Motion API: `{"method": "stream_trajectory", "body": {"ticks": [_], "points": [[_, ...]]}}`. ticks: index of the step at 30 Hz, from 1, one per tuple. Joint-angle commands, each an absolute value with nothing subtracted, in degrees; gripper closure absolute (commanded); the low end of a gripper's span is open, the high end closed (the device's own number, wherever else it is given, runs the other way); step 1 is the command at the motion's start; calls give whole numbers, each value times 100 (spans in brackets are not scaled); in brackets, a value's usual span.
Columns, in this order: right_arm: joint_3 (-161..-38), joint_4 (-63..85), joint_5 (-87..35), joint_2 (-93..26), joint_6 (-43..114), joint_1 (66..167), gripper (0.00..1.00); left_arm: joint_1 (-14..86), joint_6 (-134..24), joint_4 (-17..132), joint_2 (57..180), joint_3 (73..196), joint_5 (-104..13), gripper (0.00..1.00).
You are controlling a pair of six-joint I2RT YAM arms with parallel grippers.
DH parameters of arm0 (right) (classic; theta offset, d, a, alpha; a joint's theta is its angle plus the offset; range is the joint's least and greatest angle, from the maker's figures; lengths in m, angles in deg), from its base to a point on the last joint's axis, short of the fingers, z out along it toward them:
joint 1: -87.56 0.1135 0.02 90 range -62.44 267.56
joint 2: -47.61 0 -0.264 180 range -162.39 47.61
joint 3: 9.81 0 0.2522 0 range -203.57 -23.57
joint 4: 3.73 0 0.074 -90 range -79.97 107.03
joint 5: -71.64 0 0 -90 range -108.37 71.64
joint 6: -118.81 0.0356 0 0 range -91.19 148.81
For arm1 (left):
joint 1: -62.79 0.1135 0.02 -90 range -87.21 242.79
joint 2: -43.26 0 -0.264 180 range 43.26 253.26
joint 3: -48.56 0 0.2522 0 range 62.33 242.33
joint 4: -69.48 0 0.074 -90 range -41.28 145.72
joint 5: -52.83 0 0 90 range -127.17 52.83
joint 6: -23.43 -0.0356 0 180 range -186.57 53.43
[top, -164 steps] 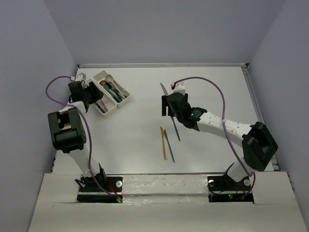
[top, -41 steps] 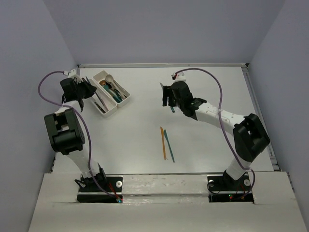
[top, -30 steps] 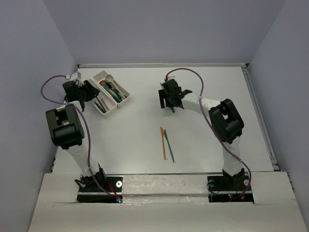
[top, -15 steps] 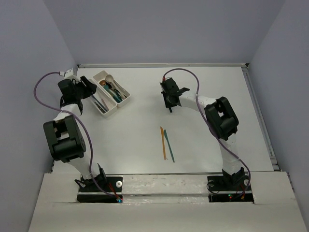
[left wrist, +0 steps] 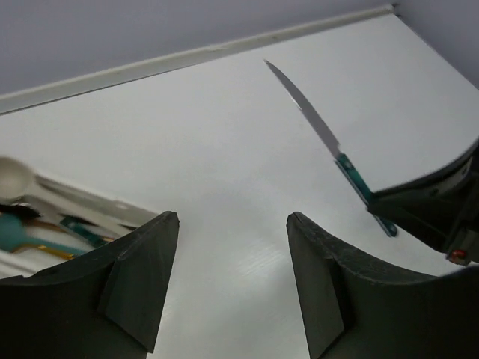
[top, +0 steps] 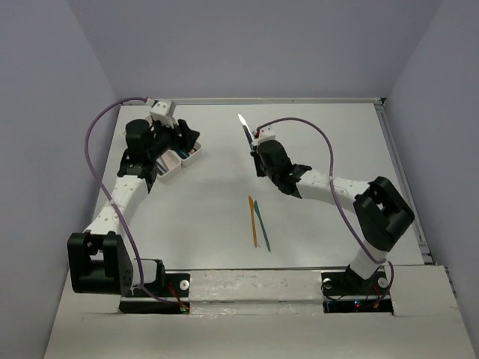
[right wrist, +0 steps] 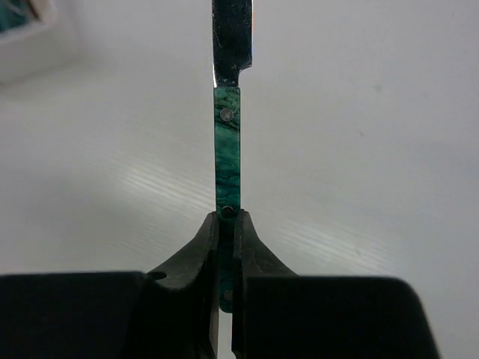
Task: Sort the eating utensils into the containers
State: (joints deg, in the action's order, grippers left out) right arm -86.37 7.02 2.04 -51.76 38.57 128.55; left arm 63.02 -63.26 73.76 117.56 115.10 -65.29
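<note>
1. I am clamping the right gripper (right wrist: 226, 224) shut on the butt of the teal-handled knife (right wrist: 227, 142), leaving the rest free for the left gripper to take.
2. I am holding the left gripper (left wrist: 232, 221) open and empty by the white trays (left wrist: 97, 200).
3. An orange knife (top: 253, 221) and a slim teal knife (top: 262, 226) are lying mid-table.

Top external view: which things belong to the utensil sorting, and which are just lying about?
Job: green-handled steel knife in the right jaws; slim orange knife and slim teal knife on the white table; joined white plastic trays.
Just there: purple arm cables.
</note>
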Motion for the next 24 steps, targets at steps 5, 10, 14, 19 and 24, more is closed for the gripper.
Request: {"method": "stream_trajectory", "body": {"ticks": [5, 10, 14, 19, 24], "points": [[-8860, -1862, 704, -4924, 3496, 13949, 100, 5032, -6482, 7092, 11392, 11532, -7109, 25], [-9185, -1976, 581, -5004, 3470, 14319, 100, 4979, -6420, 7092, 11340, 11524, -7083, 25], [-9370, -2029, 458, -5074, 3434, 14460, 100, 4979, -6428, 7101, 11313, 11401, -7004, 27], [-9458, -2082, 396, -5074, 3496, 14513, 100, 4979, -6490, 7031, 11383, 11383, -6758, 29], [-9476, -2135, 168, -5153, 3522, 14565, 100, 4979, -6332, 7180, 11401, 11409, -6714, 48]]}}
